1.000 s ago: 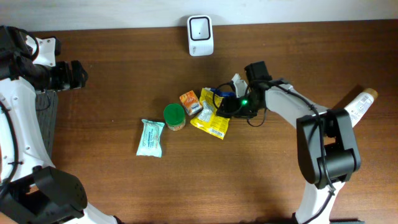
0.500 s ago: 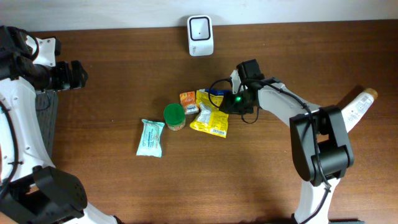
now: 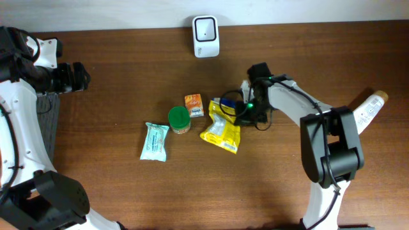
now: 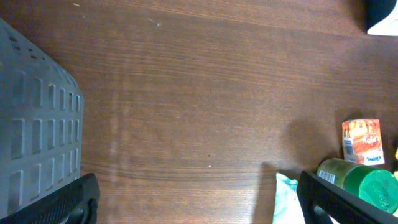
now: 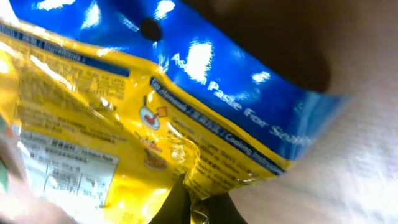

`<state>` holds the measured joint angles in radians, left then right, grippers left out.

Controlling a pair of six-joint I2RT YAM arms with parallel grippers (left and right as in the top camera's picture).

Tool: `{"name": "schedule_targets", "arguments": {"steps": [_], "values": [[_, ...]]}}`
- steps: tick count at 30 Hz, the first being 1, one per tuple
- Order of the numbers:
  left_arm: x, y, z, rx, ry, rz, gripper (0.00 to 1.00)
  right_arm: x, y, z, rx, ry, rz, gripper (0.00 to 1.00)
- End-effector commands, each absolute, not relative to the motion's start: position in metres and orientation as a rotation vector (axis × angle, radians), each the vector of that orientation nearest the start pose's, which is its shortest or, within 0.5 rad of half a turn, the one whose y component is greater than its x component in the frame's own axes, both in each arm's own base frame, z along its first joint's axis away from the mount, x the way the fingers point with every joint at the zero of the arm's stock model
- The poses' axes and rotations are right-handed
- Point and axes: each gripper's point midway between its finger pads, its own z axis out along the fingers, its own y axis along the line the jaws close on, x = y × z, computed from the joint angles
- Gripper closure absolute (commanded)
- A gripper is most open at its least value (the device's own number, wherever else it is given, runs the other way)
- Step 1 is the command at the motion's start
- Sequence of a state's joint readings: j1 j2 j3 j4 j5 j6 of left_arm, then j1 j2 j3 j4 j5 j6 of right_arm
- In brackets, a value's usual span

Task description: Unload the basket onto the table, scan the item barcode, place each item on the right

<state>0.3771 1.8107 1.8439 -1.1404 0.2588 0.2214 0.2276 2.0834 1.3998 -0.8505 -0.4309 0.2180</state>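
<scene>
A yellow and blue sauce packet (image 3: 223,130) lies right of the table's middle, and my right gripper (image 3: 241,112) is shut on its upper right edge. The right wrist view shows that packet (image 5: 118,118) filling the frame, label side up, with my right gripper (image 5: 200,204) pinching its creased edge. The white barcode scanner (image 3: 206,28) stands at the table's back edge, well apart from the packet. My left gripper (image 3: 80,76) hovers at the far left, open. In the left wrist view my left gripper (image 4: 199,202) holds nothing.
An orange packet (image 3: 193,104), a green-lidded jar (image 3: 179,119) and a teal pouch (image 3: 154,141) lie left of the yellow packet. A grey basket (image 4: 34,137) sits at the left edge. A white cylinder with a tan cap (image 3: 369,108) is at the far right.
My right gripper has closed on the yellow packet's edge. The packet has turned and shifted a little toward the front right, away from the orange packet. The left arm has not moved.
</scene>
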Motion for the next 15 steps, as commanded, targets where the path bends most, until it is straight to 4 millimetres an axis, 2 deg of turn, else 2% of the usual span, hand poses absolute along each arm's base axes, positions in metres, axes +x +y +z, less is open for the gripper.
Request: {"name": "schedule_targets", "arguments": {"steps": [1,4,6,8,9,11,12,15], "values": [[0.422,0.117,0.223,-0.097,2.615,-0.156,0.01,0.369,0.159,0.069,-0.080,2.961,0.907,0.96],[0.422,0.117,0.223,-0.097,2.615,-0.156,0.01,0.372,0.159,0.118,-0.067,2.821,1.091,0.96],[0.422,0.117,0.223,-0.097,2.615,-0.156,0.01,0.371,0.154,0.139,-0.053,2.764,1.149,0.96],[0.422,0.117,0.223,-0.097,2.615,-0.156,0.01,0.368,0.153,0.151,-0.042,2.732,1.211,0.96],[0.422,0.117,0.223,-0.097,2.615,-0.156,0.01,0.368,0.150,0.151,-0.034,2.737,1.192,0.96],[0.422,0.117,0.223,-0.097,2.615,-0.156,0.01,0.371,0.131,0.130,0.042,2.824,0.975,0.96],[0.422,0.117,0.223,-0.097,2.615,-0.156,0.01,0.370,0.127,0.123,0.078,2.852,0.926,0.96],[0.422,0.117,0.223,-0.097,2.615,-0.156,0.01,0.366,0.125,0.106,0.114,2.910,0.865,0.86]]}}
